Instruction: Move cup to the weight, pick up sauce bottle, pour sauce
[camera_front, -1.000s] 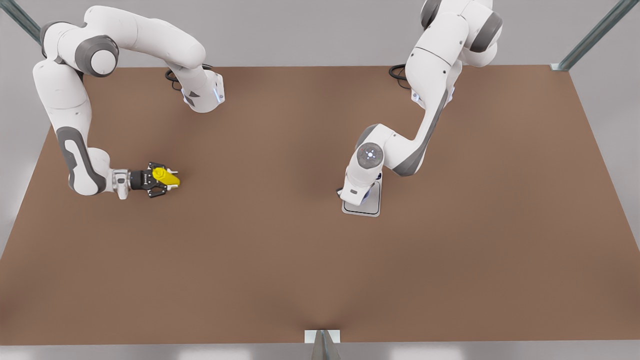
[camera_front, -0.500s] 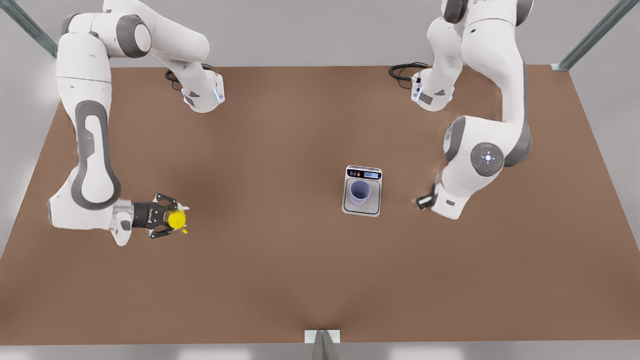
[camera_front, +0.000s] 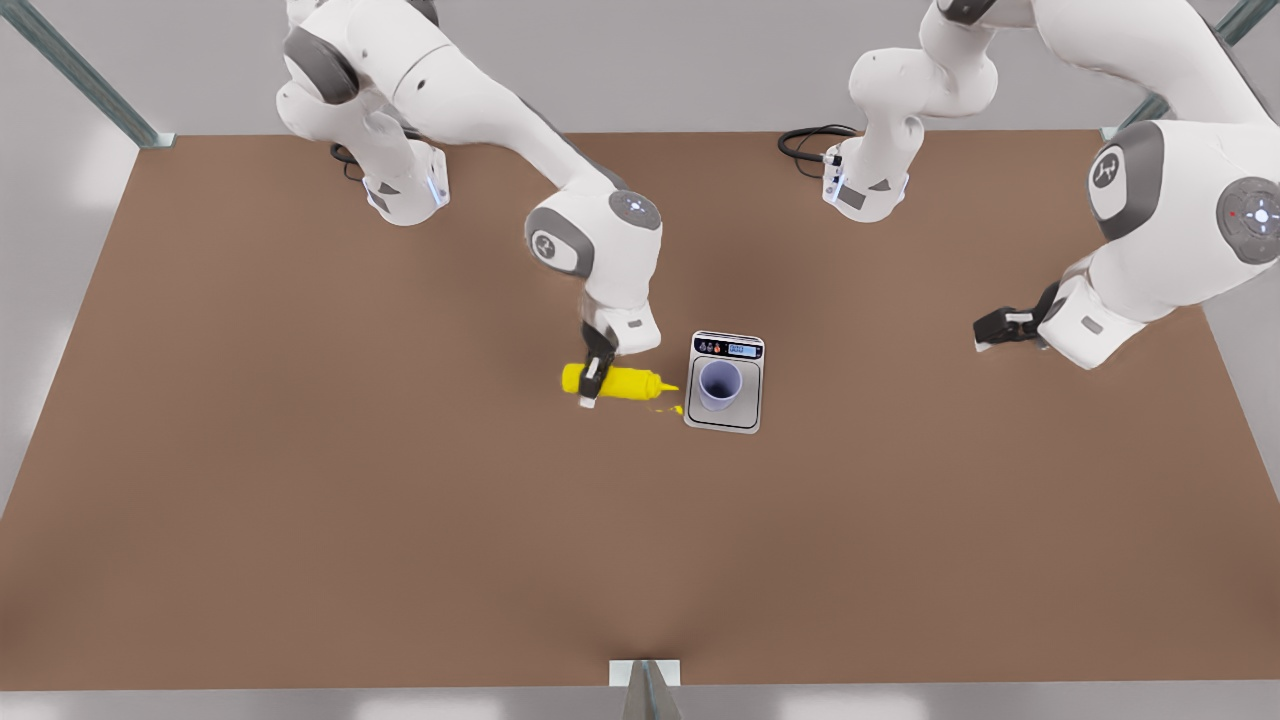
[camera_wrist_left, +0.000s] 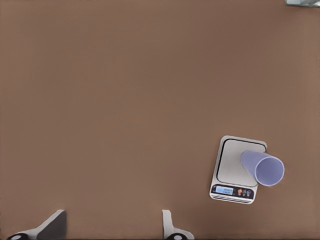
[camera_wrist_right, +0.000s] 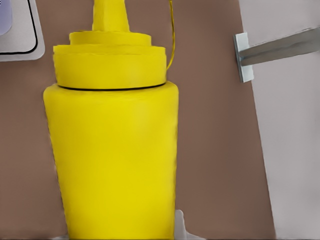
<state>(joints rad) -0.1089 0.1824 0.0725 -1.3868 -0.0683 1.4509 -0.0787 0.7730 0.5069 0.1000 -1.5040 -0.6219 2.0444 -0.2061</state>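
1. My right pincer (camera_front: 592, 375) is clamped across the bottle (camera_front: 620, 381) near its base, just beside the scale (camera_front: 725, 422) on the front view's left. In my right wrist view the yellow body (camera_wrist_right: 115, 150) sits between my fingers.
2. The bottle lies roughly level. Its nozzle (camera_front: 668, 387) points at the scale but stops short of the cup (camera_front: 720, 385).
3. A thin yellow strand (camera_wrist_right: 172, 35) hangs beside the nozzle, and the bottle's small yellow cap hangs from it by the scale's edge. I judge that no sauce is falling.
4. The cup stands upright on the scale's plate, below the display strip.
5. To pour well, I should carry the nozzle tip over the cup's mouth before tipping further. I should then tilt slowly and grip firmly so the bottle doesn't slide.
6. I must keep the nozzle above the rim without touching it, since the cup looks light and would tip from a nudge.
7. My left pincer (camera_front: 985, 330) waits well apart on the front view's right. Its fingers are spread with nothing between them, and its camera looks down on the cup (camera_wrist_left: 263, 167) and scale (camera_wrist_left: 232, 165).
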